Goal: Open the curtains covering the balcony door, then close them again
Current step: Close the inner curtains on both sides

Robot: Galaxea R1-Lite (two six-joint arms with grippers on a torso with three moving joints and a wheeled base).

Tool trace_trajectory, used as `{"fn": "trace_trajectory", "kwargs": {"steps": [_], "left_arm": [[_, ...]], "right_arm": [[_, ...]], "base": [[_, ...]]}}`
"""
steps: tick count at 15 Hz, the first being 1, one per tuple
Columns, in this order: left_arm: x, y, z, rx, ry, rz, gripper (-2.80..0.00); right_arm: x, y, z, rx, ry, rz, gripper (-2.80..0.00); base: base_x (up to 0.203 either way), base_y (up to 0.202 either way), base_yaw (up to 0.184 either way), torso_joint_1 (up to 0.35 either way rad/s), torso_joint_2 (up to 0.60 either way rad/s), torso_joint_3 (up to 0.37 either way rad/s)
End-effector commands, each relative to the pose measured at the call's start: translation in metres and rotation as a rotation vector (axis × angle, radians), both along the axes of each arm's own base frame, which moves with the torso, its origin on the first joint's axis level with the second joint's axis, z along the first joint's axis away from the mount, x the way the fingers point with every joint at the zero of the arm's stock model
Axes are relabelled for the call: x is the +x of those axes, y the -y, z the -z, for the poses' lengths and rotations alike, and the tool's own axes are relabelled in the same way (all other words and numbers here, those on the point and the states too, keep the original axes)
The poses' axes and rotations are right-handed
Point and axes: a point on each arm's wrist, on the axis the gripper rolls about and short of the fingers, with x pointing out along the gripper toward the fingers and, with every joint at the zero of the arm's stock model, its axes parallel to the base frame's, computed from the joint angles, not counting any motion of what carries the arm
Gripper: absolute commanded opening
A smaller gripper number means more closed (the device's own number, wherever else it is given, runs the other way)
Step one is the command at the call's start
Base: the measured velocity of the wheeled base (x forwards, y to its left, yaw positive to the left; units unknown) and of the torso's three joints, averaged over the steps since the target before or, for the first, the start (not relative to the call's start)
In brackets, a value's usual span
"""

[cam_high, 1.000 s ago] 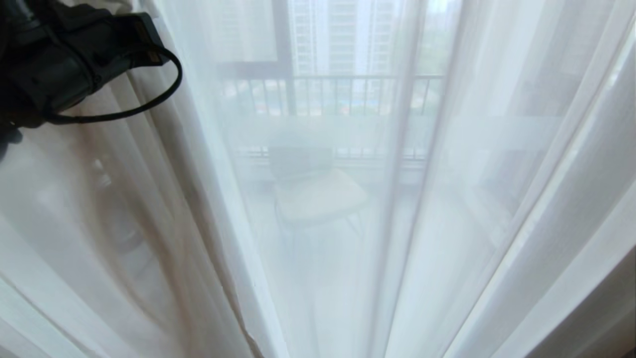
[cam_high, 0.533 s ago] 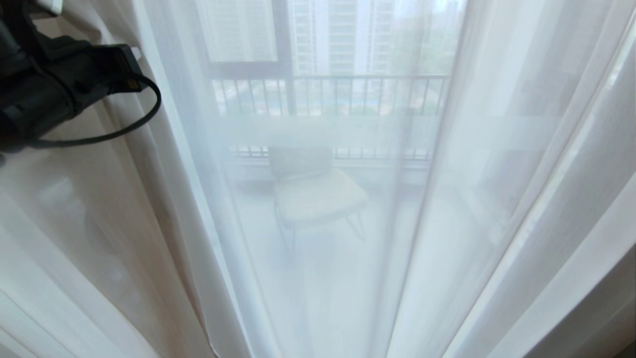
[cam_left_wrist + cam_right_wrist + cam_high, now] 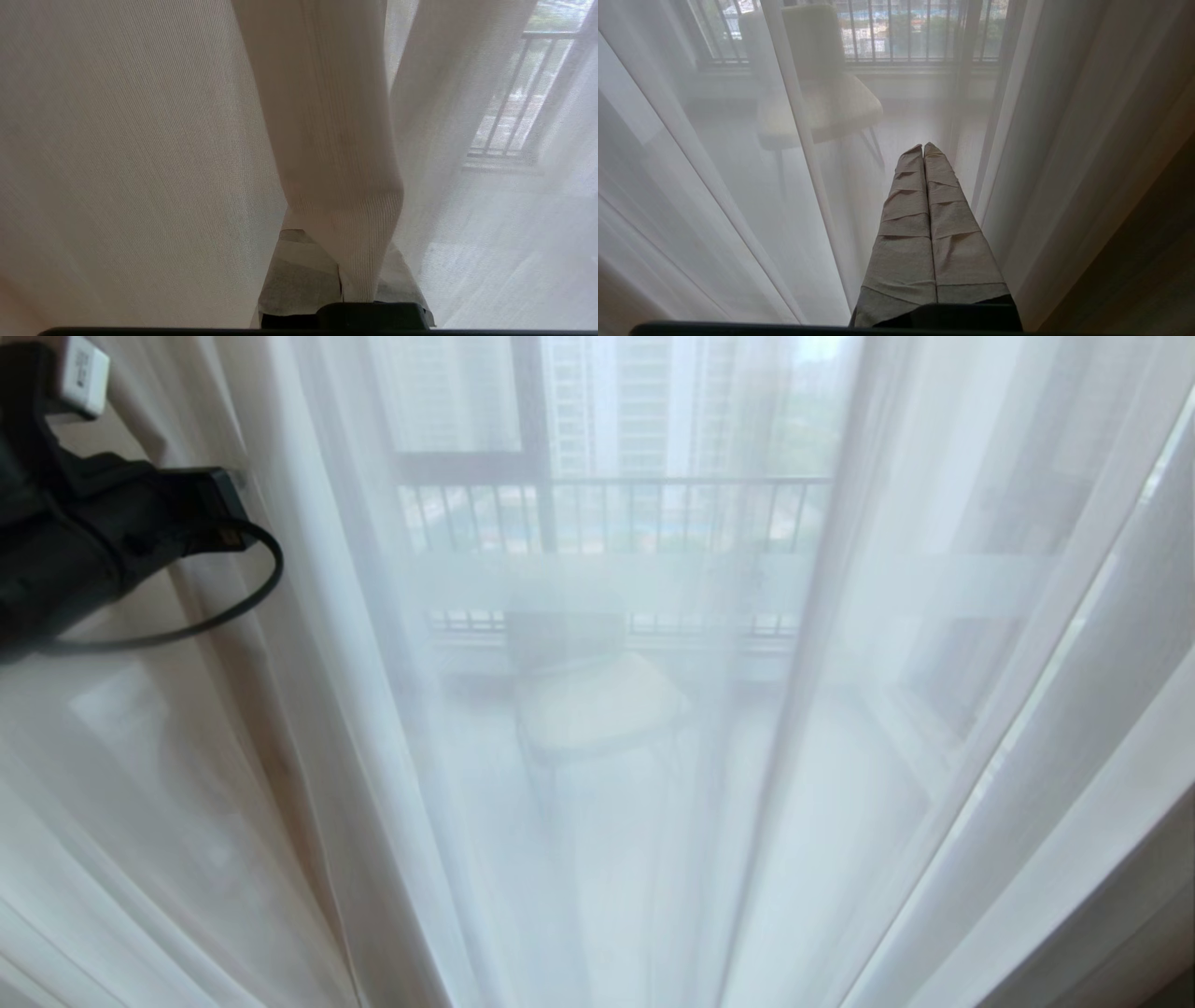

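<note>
The thin white sheer curtains point(image 3: 840, 728) hang in folds across the whole head view. The balcony door behind them shows only dimly as a pale frosted band point(image 3: 607, 581). My left arm point(image 3: 93, 541) reaches in at the upper left. In the left wrist view my left gripper point(image 3: 345, 252) is shut on a narrow fold of the sheer curtain point(image 3: 336, 140), which runs down between its grey-taped fingers point(image 3: 299, 275). My right gripper point(image 3: 923, 150) is shut with nothing in it and points at the sheers. A darker, thicker curtain layer point(image 3: 1148, 242) hangs at the far right.
Through the sheers I see a pale chair point(image 3: 597, 705) on the balcony floor. Behind it are a barred railing point(image 3: 616, 513) and a dark window frame point(image 3: 532, 429). A black cable point(image 3: 252, 588) loops from my left wrist.
My left arm has moved left and down in the head view, drawing the pinched sheer fold leftwards with it. The chair and railing stay where they were. The right gripper has not moved.
</note>
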Motion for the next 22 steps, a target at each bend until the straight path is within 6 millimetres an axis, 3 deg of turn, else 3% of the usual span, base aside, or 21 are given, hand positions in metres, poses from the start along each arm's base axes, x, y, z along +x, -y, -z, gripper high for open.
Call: {"fn": "trace_trajectory", "kwargs": {"steps": [1,5,6,13,22], "left_arm": [[-0.001,-0.001,0.003,0.0,-0.007,-0.002,-2.8],[-0.005,0.0,0.007,0.001,-0.019,-0.001,-2.8],[-0.006,-0.001,0.007,0.001,-0.02,-0.001,0.0],[-0.036,-0.003,0.001,-0.004,0.015,-0.001,0.0],[-0.137,-0.019,0.009,-0.011,0.099,-0.071,0.0]], "right_arm": [[0.0,0.0,0.0,0.0,0.0,0.0,-2.8],[0.0,0.0,0.0,0.0,0.0,0.0,-2.8],[0.0,0.0,0.0,0.0,0.0,0.0,-2.8],[0.0,0.0,0.0,0.0,0.0,0.0,-2.8],[0.0,0.0,0.0,0.0,0.0,0.0,-2.8]], "base": [[0.0,0.0,0.0,0.0,0.0,0.0],[0.0,0.0,0.0,0.0,0.0,0.0],[0.0,0.0,0.0,0.0,0.0,0.0],[0.0,0.0,0.0,0.0,0.0,0.0],[0.0,0.0,0.0,0.0,0.0,0.0]]}}
